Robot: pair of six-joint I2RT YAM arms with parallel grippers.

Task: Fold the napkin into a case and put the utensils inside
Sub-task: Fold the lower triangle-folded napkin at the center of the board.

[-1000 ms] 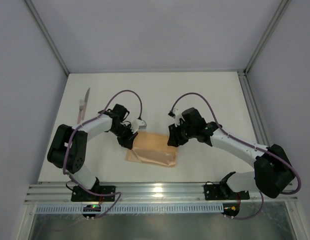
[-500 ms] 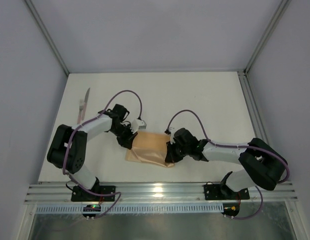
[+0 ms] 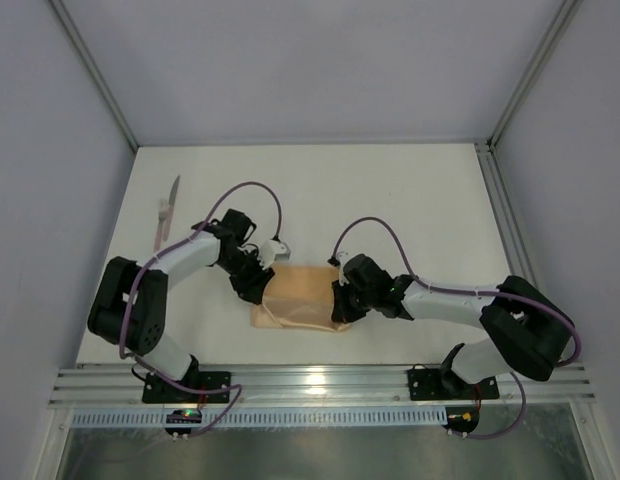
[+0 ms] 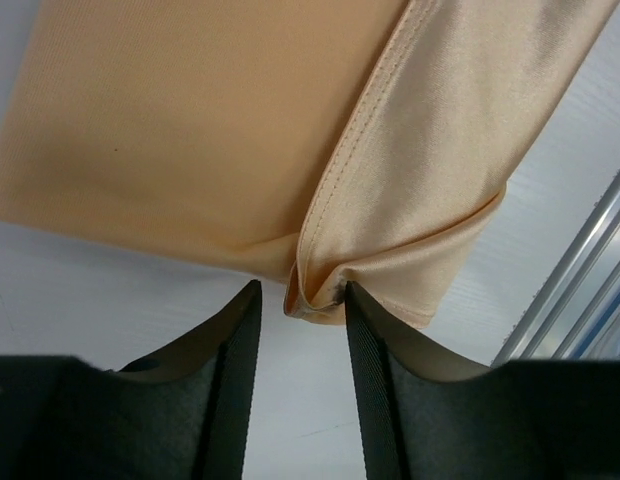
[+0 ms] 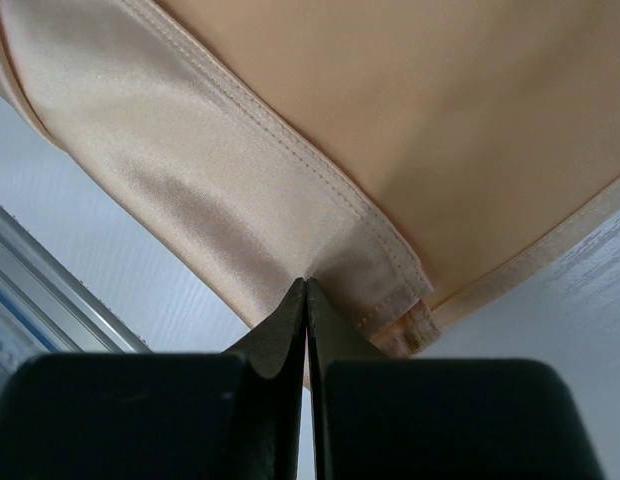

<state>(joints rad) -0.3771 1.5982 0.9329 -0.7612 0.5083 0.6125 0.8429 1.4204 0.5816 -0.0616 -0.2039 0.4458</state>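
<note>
Napkin (image 3: 302, 298) sits folded, mid front edge of counter. Looks soft, light, slippery, so take it by the stitched hems. Right gripper (image 5: 306, 285) clenched on hem. Left gripper (image 4: 298, 300) jaws parted around folded corner.

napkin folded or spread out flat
Folded. The napkin lies as a small rectangle, and both wrist views show hemmed layers doubled over one another.

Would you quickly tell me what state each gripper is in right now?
Left gripper: open, around a napkin corner.
Right gripper: shut on the napkin's edge.
</note>
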